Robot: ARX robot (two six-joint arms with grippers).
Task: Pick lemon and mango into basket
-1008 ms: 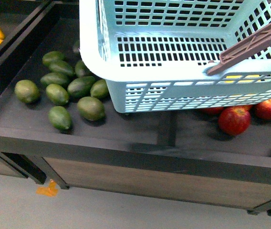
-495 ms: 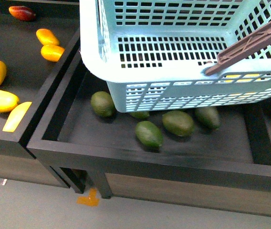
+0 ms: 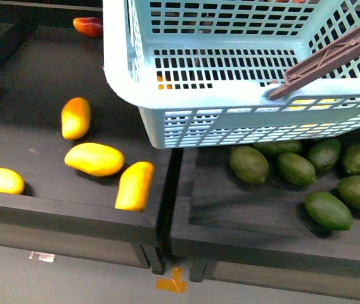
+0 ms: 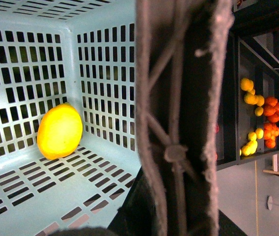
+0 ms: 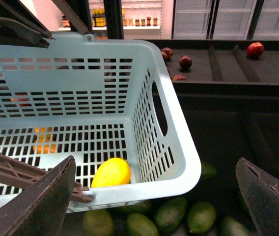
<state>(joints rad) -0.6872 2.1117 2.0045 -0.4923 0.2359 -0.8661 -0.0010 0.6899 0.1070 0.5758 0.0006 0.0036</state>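
Note:
The light teal basket (image 3: 186, 95) hangs above the fruit bins, filling the top of the front view. My left gripper (image 4: 171, 211) is shut on its brown handle (image 4: 179, 123), which also shows in the front view (image 3: 332, 57). The lemon (image 4: 59, 131) lies on the basket floor in a corner; it also shows in the right wrist view (image 5: 111, 172). Several yellow-orange mangoes (image 3: 94, 159) lie in the left bin, below and left of the basket. My right gripper (image 5: 160, 206) is open and empty, just outside the basket's corner (image 5: 179, 147), above green mangoes.
Dark green mangoes (image 3: 296, 168) fill the right bin under the basket. A black divider (image 3: 170, 190) separates the two bins. A mostly red mango (image 3: 87, 26) lies at the back left. Red apples (image 5: 185, 61) sit in far bins.
The bins have slid to the right in the front view. The green mangoes went from left to right and the yellow mangoes came into view at left. The basket keeps its place in the view.

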